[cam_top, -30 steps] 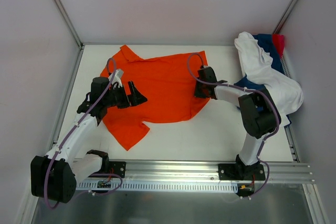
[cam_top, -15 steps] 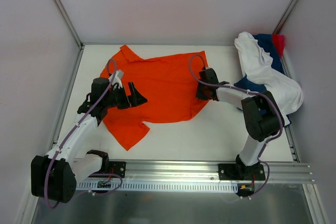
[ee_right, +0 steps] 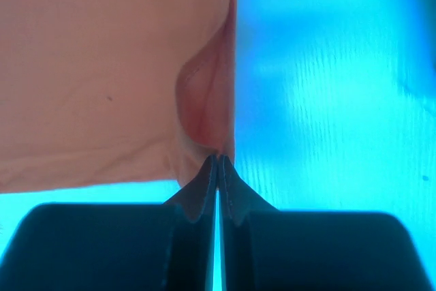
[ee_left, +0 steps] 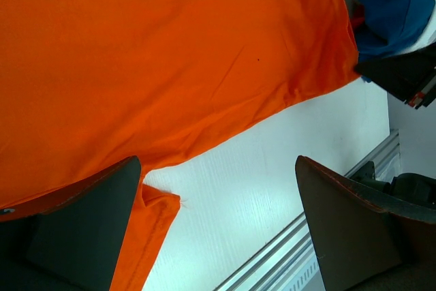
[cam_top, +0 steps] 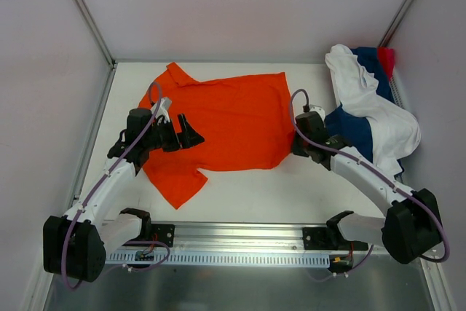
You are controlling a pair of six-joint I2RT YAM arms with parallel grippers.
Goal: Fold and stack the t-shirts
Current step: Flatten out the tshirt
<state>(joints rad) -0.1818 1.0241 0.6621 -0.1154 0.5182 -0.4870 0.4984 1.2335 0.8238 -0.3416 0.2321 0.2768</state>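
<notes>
Orange t-shirt (cam_top: 226, 118) | edge pinched between right fingers (ee_right: 197, 199) | under spread left fingers (ee_left: 88, 226)

Top camera: high, looking down from 6 o'clock. Both wrist cameras: close, sharing the orange t-shirt (cam_top: 226, 125), its 4 o'clock corner.

Even, bright light with soft shadows in the top view. The right wrist view has a cyan cast: table (ee_right: 327, 100) right of the jaws glares, orange t-shirt (ee_right: 88, 66) left looks pale.
</notes>
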